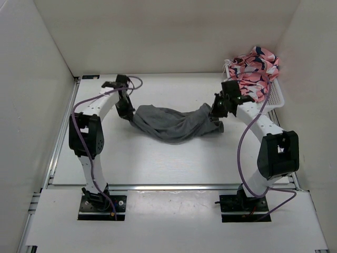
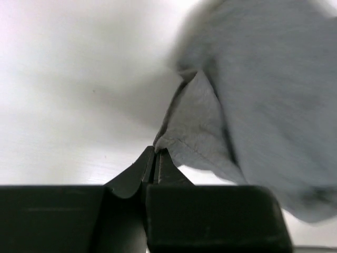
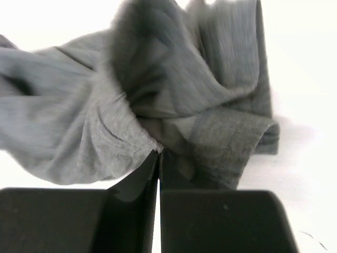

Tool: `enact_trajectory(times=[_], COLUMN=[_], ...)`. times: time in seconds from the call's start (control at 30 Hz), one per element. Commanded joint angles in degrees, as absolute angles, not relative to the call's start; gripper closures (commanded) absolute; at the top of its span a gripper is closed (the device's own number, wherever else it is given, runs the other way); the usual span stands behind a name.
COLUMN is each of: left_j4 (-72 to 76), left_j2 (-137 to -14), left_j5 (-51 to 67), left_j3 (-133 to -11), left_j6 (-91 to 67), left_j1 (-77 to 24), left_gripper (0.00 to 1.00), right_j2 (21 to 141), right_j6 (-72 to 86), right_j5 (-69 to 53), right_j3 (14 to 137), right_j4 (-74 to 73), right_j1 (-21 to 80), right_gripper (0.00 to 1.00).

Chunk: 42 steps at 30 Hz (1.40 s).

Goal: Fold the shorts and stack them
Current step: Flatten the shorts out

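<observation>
Grey soft cloth shorts stretch left-to-right between the arms, left hand and right hand each pinching one end.

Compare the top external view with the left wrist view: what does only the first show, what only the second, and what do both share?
Only top external: the right gripper, the basket holding patterned pink cloth, and the shorts strung between both arms. Only left wrist: a close-up of the left gripper pinch, jaws shut on a stitched cloth edge. Both: the left gripper, the grey shorts and the white table.
</observation>
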State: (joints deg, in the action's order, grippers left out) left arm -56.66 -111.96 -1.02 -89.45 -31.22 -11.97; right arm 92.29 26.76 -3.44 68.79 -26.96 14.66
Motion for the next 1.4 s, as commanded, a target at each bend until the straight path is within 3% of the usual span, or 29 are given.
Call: enact_trajectory(times=[0.0, 0.13, 0.27, 0.37, 0.4, 0.53, 0.6, 0.63, 0.67, 0.73, 0.77, 0.87, 0.93, 0.97, 1.0, 1.07, 1.1, 1.37], left_j4=[-61.8, -67.8, -65.3, -60.3, -59.2, -53.7, -50.9, -50.1, -49.3, -49.3, -48.8, -48.8, -48.8, -48.8, -48.8, -48.1, -47.2, -41.8], left_j2=[-107.6, -109.9, -106.2, -99.9, -96.5, -87.8, -84.5, -82.2, -81.4, -79.6, -79.1, -77.3, -76.6, -76.6, -76.6, -77.8, -78.3, -91.4], left_j5=[-1.9, 1.5, 6.8, 8.1, 8.1, 9.1, 11.0, 11.0, 11.0, 11.5, 11.5, 11.5, 11.5, 11.5, 11.5, 11.5, 11.5, 9.9], left_j3=[-104.5, -122.6, -124.4, -113.9, -110.4, -85.1, -75.9, -72.3, -66.2, -62.2, -59.5, -56.4, -54.8, -53.2, -52.4, -51.0, -51.0, -56.8], left_j6=[-30.0, -30.0, -31.8, -33.0, -33.0, -34.9, -35.7, -36.6, -37.7, -38.5, -39.3, -41.9, -43.5, -44.1, -44.6, -44.6, -44.6, -44.1], left_j1=[-8.1, -3.3, 1.9, 3.9, 4.4, 3.8, 2.3, 1.7, 1.1, 1.1, 1.1, 1.1, -0.3, -0.3, -0.3, -0.3, -0.3, -2.8], left_gripper=[0.9, 0.9, 0.9, 0.9, 0.9, 0.9, 0.65, 0.55, 0.38, 0.36, 0.36, 0.4, 0.4, 0.35, 0.21, 0.04, 0.0, 0.0], right_j2=[93.2, 95.7, 91.9, 83.9, 81.5, 67.1, 60.4, 58.1, 56.1, 49.6, 47.6, 41.5, 41.5, 41.5, 41.5, 42.1, 42.1, 47.4], right_j6=[26.3, 24.9, 22.3, 21.8, 21.8, 21.8, 23.7, 26.5, 28.6, 36.2, 38.8, 47.3, 52.3, 54.0, 55.9, 59.4, 60.6, 65.4], right_j5=[-1.7, -2.2, 0.5, 1.6, 1.6, 3.6, 5.1, 5.1, 6.9, 9.2, 10.2, 9.1, 5.9, 4.1, 0.5, -3.4, -4.9, -9.1], right_j3=[82.3, 96.7, 98.2, 89.0, 80.8, 59.1, 48.8, 45.8, 43.4, 38.6, 37.6, 35.3, 34.6, 33.7, 32.9, 30.2, 29.2, 23.3], right_j4=[-27.8, -28.4, -26.8, -20.9, -19.4, -15.2, -16.4, -17.6, -20.6, -24.8, -29.0, -34.6, -36.0, -36.0, -36.0, -34.0, -31.5, -21.8], right_j1=[13.8, 12.6, 12.0, 12.0, 12.0, 13.2, 14.1, 14.7, 14.7, 14.7, 14.7, 14.7, 14.7, 14.7, 14.7, 14.7, 14.7, 14.7], right_gripper=[0.99, 0.99, 0.99, 0.99, 0.99, 0.99, 0.99, 0.89, 0.48, 0.29, 0.26, 0.35, 0.35, 0.33, 0.28, 0.22, 0.15, 0.11])
